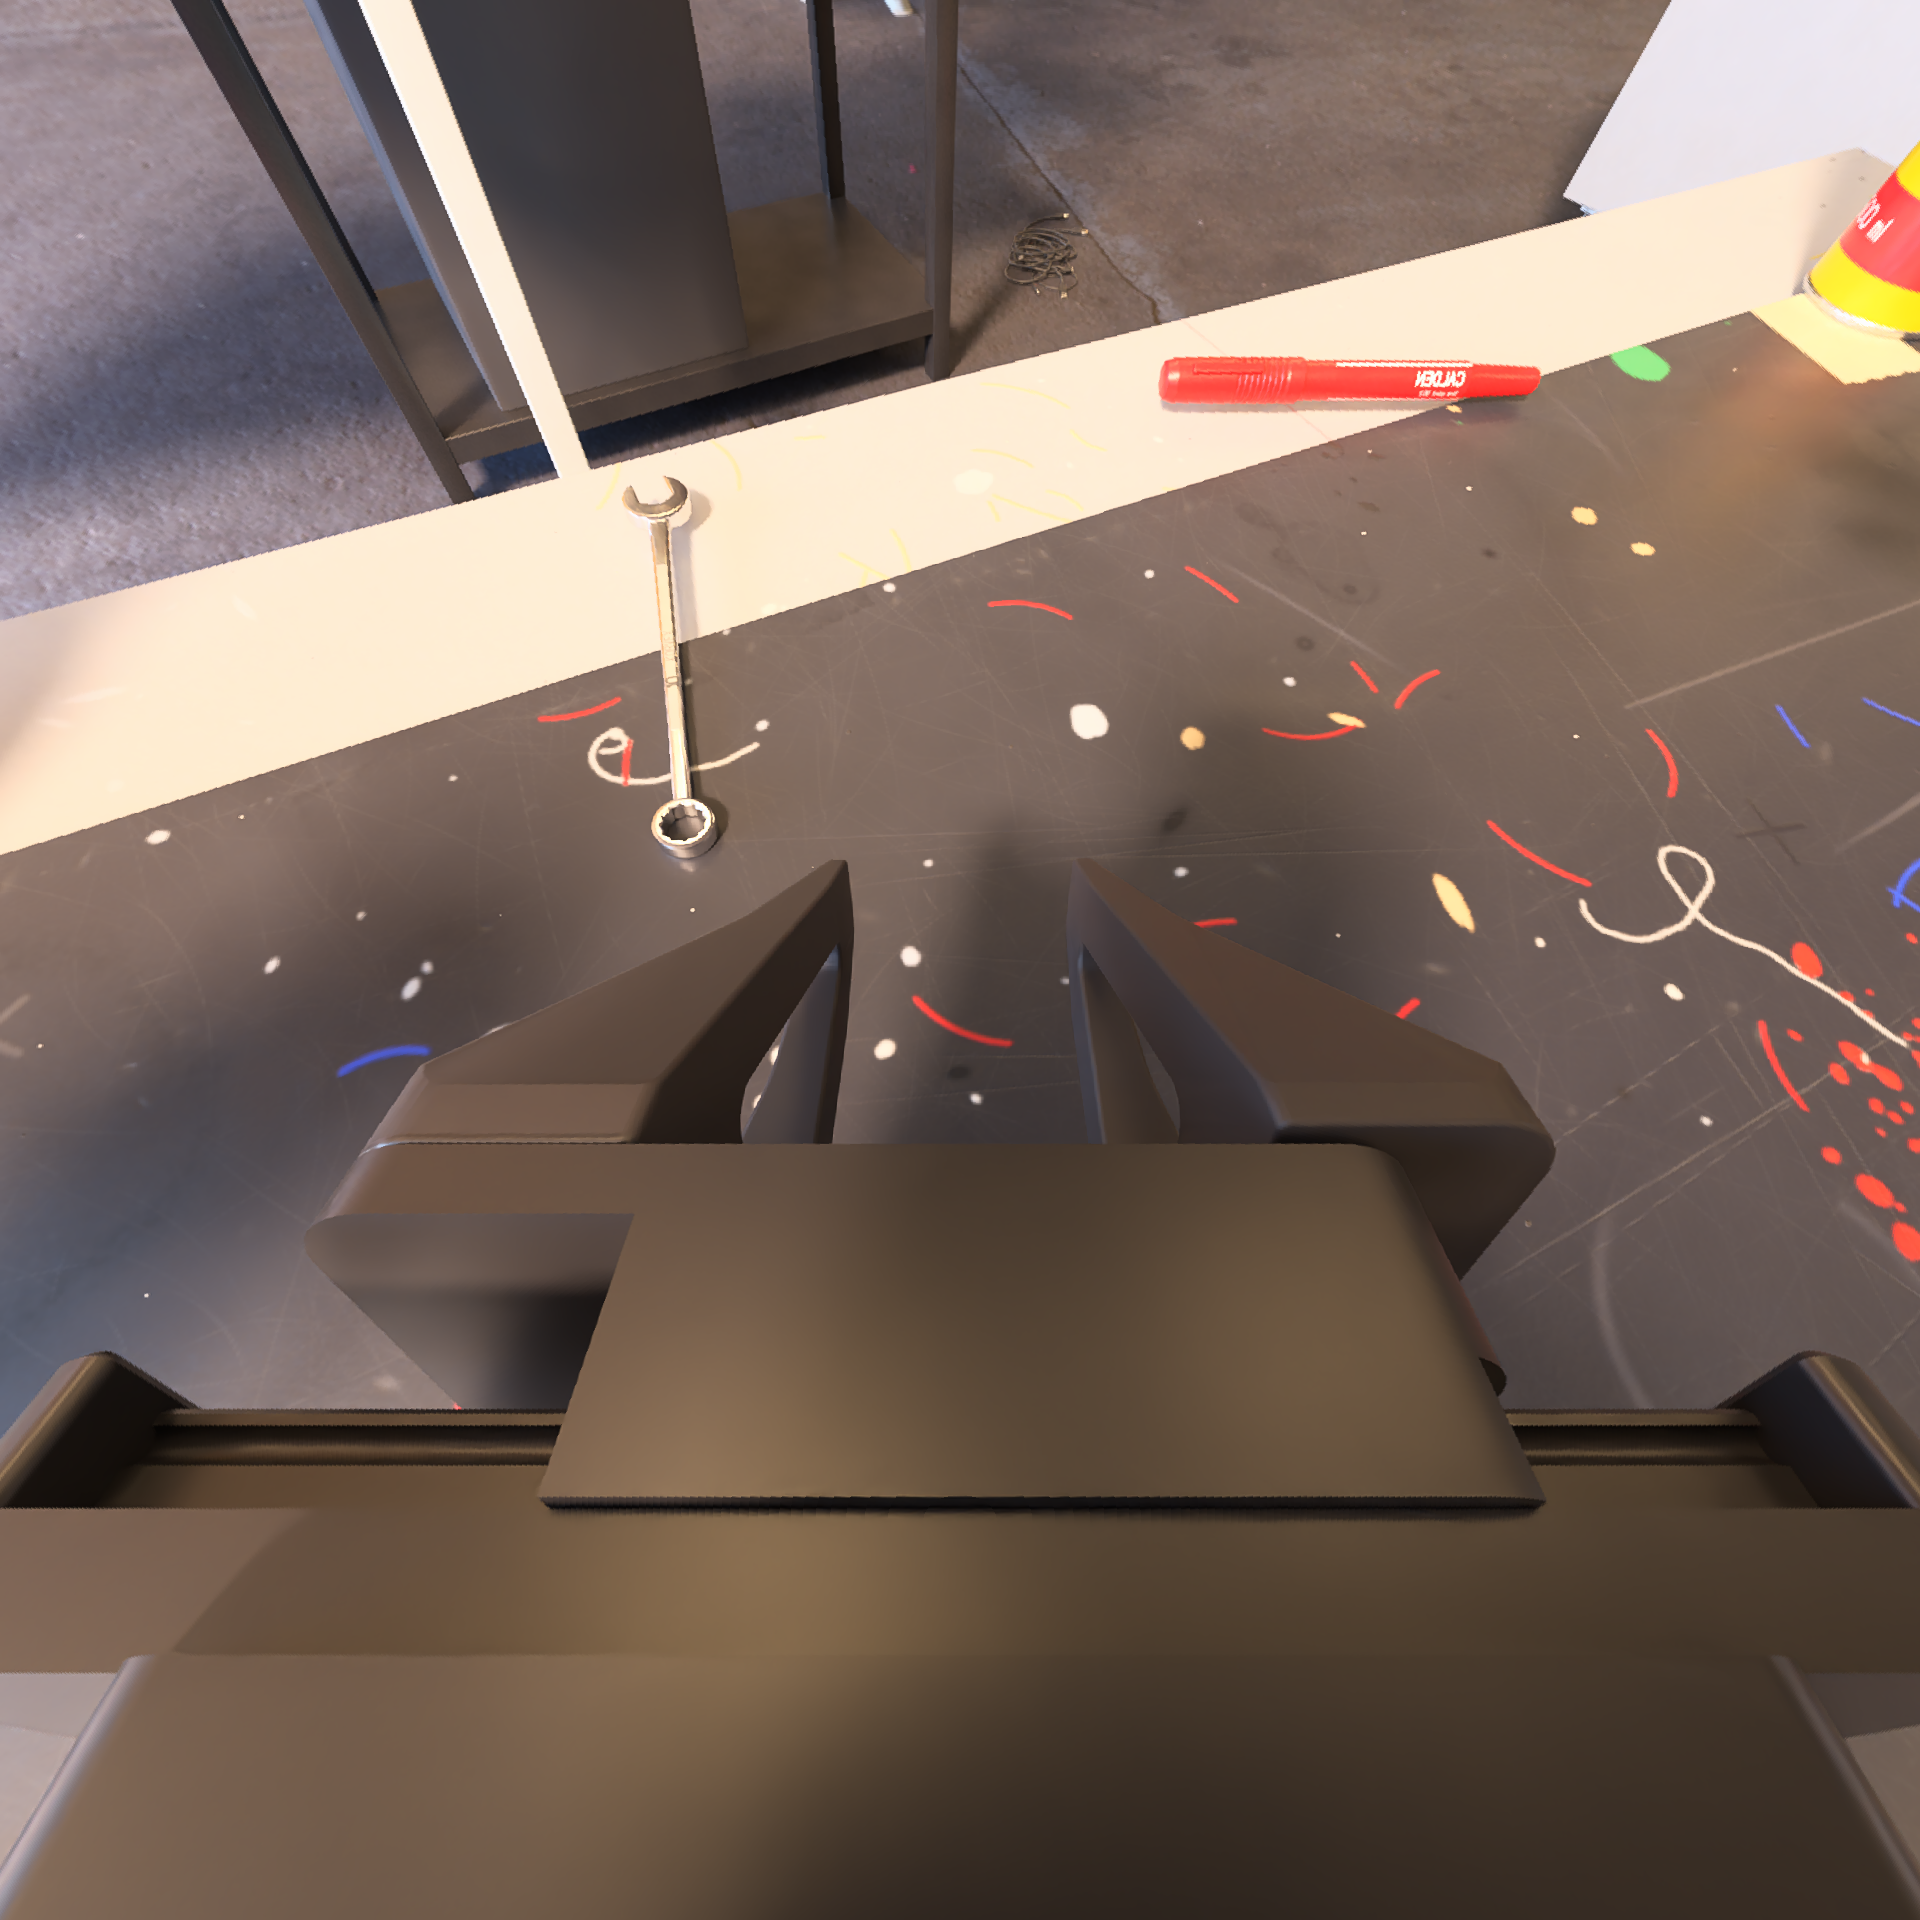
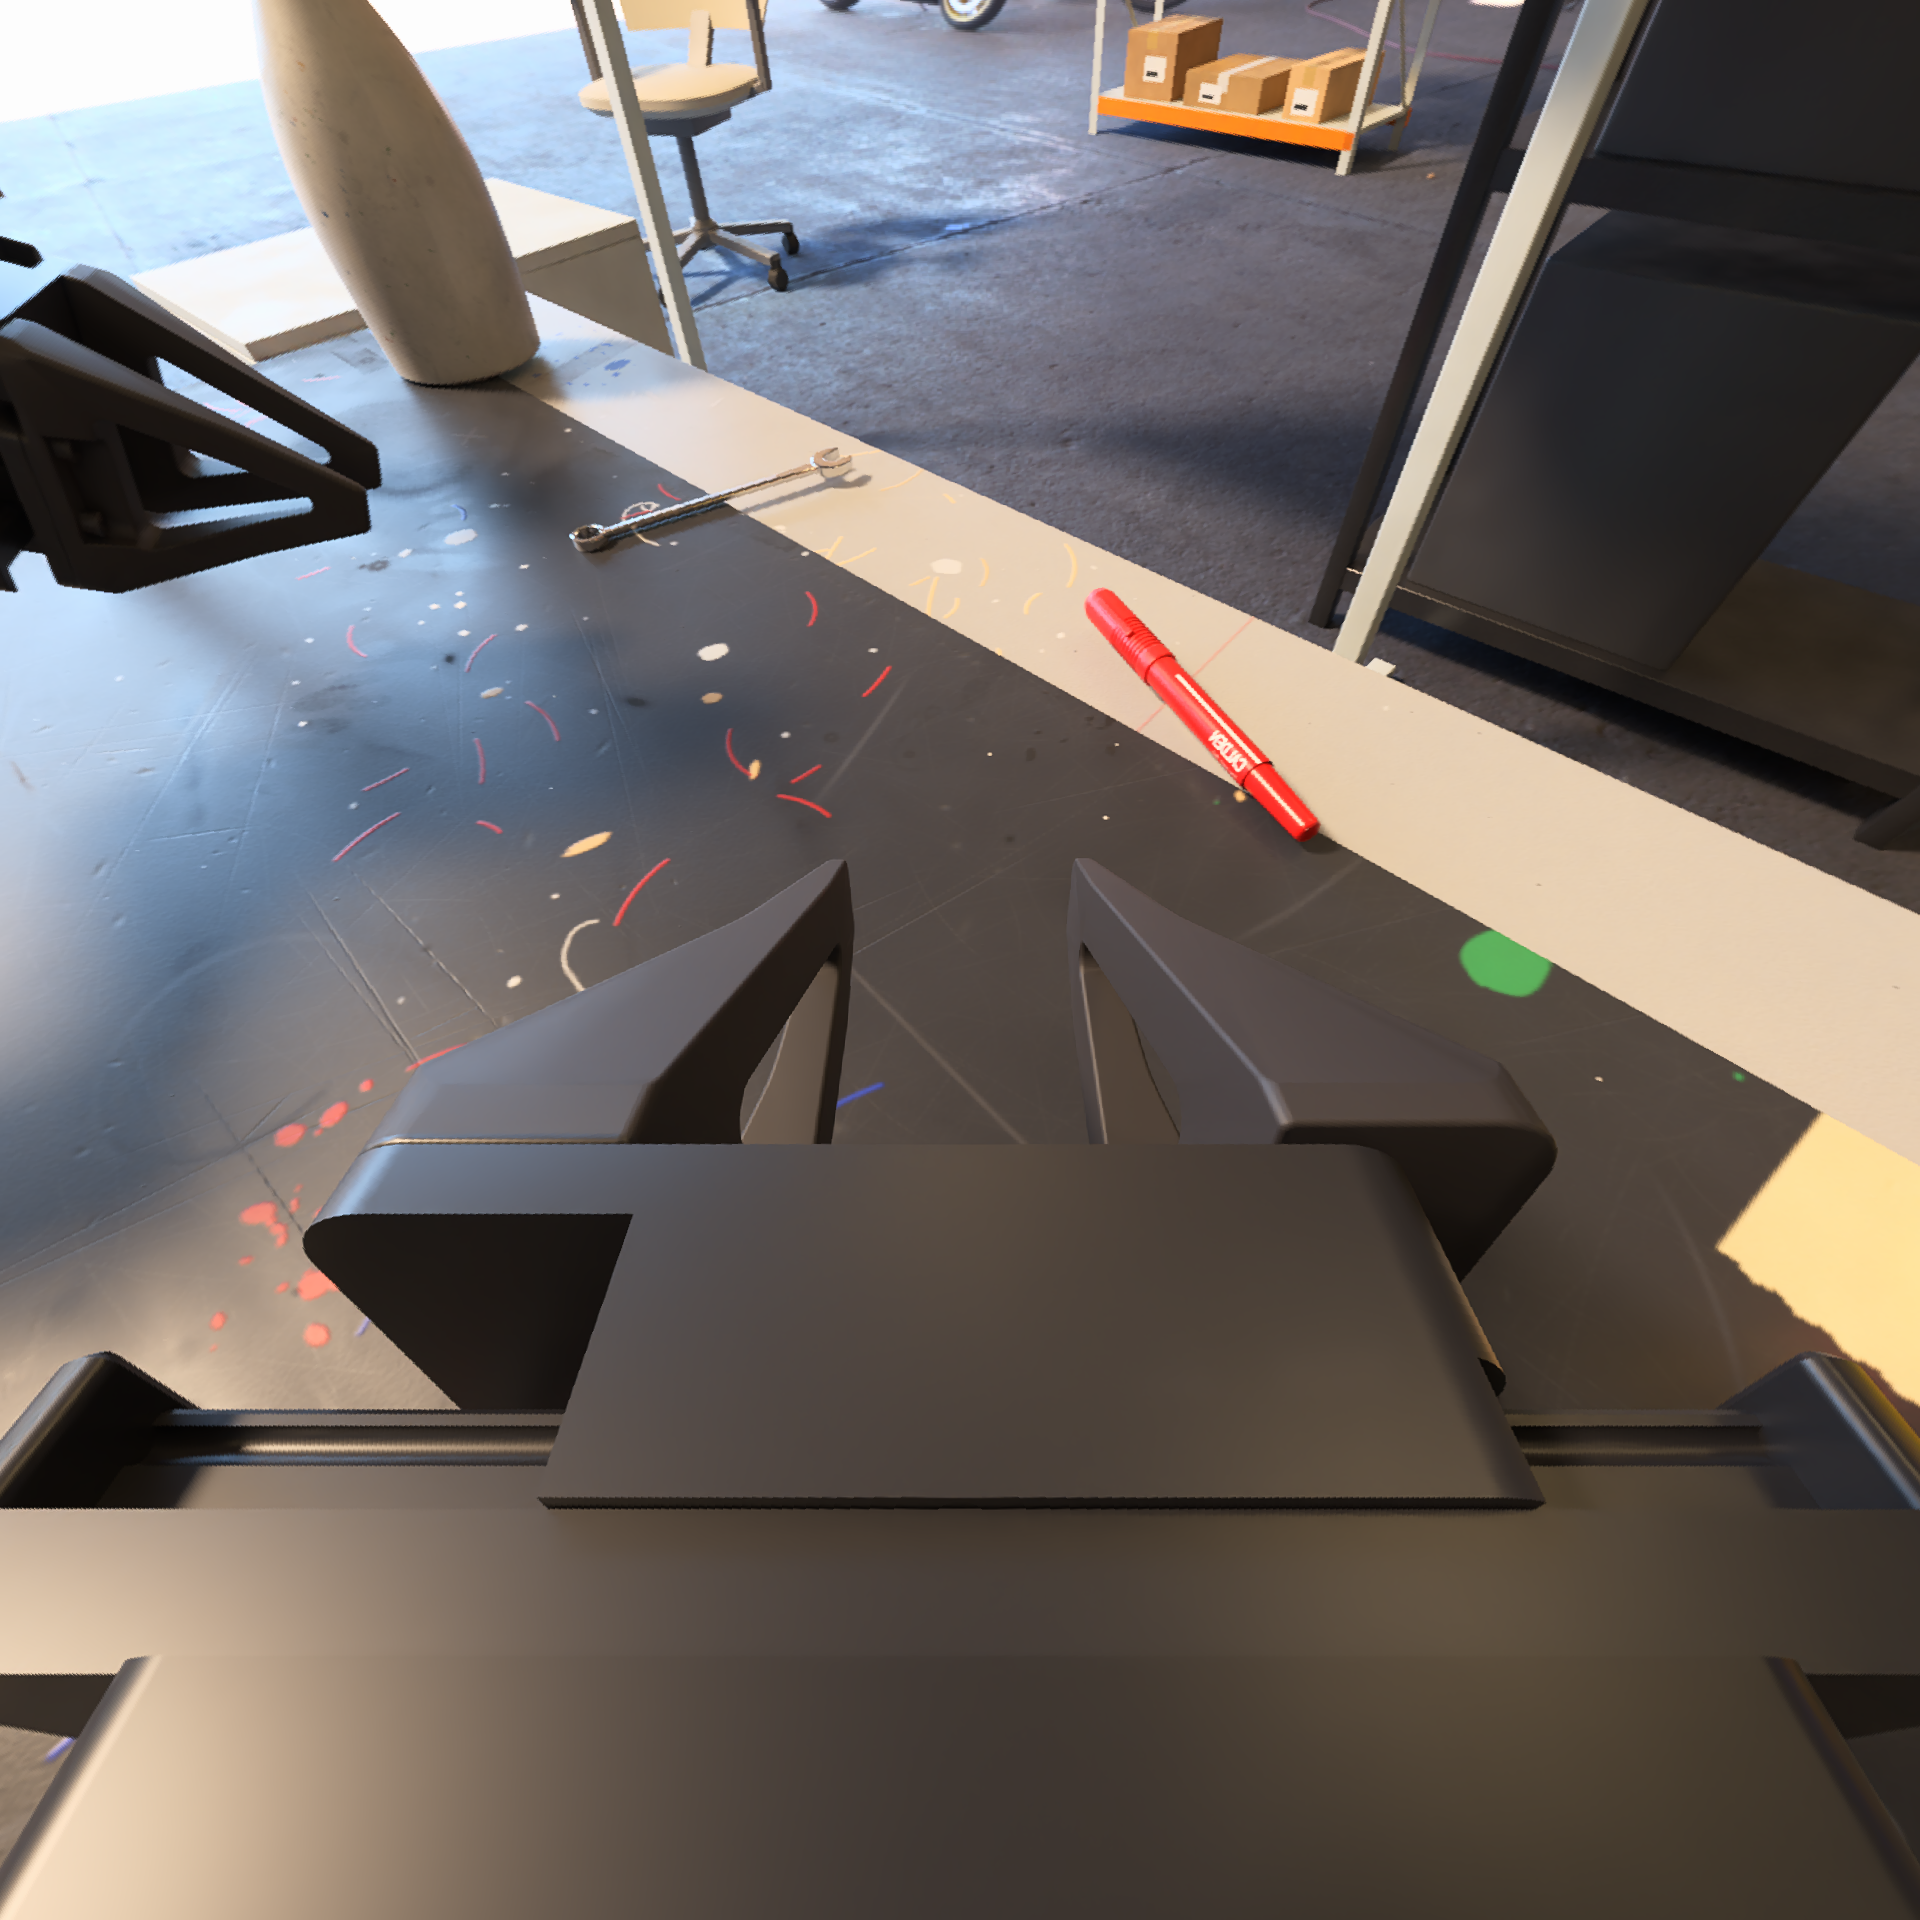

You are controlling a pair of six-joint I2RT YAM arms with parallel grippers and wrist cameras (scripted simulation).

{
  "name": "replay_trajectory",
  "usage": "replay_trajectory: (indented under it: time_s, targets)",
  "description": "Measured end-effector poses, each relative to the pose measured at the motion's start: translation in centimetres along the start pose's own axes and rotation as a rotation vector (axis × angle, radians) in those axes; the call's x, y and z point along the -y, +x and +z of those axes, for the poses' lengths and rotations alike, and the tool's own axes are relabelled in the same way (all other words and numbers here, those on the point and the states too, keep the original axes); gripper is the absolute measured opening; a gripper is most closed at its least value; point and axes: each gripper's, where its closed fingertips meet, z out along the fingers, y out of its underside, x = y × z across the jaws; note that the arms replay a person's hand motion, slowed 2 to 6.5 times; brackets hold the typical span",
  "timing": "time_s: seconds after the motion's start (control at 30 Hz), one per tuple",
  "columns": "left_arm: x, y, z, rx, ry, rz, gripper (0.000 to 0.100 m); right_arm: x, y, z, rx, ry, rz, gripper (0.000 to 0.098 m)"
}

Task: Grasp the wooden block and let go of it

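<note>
No block is showing; both grippers, left (image 1: pixel 958 868) and right (image 2: pixel 958 868), are hovering with fingers spread, empty, so grasping and releasing seemingly remain.

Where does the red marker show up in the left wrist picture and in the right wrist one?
Left wrist view: the red marker lies upper right, crosswise on the pale table border.
Right wrist view: the red marker lies right of centre, slanting along the same border.
Shared landmark: the wrench, straddling the border's edge.
</note>
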Motion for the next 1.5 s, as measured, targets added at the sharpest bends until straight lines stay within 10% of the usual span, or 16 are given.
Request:
replay_trajectory:
  time_s: [0.8,1.5]
  targets:
    - [-0.2,0.2,0.3,-0.012,-0.019,0.000,0.035,2.6,7.9,-6.2,-0.240,0.118,0.021,0.0340]
    - [-0.4,0.5,0.4,-0.046,-0.032,-0.029,0.036,2.7,8.4,-8.4,-0.166,0.168,-0.021,0.0356]
